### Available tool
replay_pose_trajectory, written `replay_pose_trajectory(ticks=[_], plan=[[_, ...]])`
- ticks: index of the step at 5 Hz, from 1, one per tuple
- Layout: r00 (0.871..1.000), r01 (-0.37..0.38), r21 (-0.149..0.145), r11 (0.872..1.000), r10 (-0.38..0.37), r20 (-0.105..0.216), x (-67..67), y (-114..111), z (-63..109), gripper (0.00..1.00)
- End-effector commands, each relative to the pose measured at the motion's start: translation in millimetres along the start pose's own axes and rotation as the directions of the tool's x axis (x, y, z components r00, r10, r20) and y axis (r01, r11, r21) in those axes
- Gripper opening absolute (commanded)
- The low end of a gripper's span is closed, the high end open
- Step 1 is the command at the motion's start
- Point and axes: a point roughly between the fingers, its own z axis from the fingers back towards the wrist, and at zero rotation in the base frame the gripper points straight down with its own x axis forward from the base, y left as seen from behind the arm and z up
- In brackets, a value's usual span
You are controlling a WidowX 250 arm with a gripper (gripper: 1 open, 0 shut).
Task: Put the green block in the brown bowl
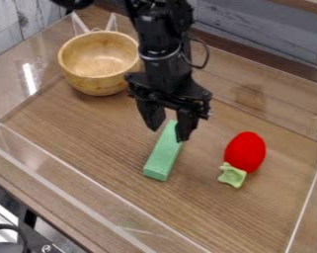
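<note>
Wood-grain tabletop, clear walls round edges. Gripper pointing down, jaws apart, holding nothing, just above far end of green block. Block flat on table, well apart from brown bowl at back left.

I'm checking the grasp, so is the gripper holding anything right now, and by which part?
Nothing is held. The gripper is open, fingers spread just above the far end of the green block, which lies flat on the table.

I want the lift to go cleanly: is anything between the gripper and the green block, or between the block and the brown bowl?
Nothing visible. The gripper hangs open right above the green block, and the wood between block and brown bowl is bare. The red toy lies off on the other side.
</note>
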Motion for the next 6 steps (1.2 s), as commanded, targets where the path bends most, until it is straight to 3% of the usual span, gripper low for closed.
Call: replay_pose_trajectory(ticks=[1,2,5,6], plan=[[0.998,-0.053,0.012,0.999,0.052,0.021,2.8,6,-15.0,1.0],[0.997,-0.058,0.0,0.998,0.057,0.042,8.5,9,-6.4,0.0],[0.995,-0.086,-0.001,0.996,0.086,0.048,4.9,31,-17.2,0.0],[0.991,-0.119,-0.002,0.993,0.119,0.055,8.6,26,-12.8,0.0]])
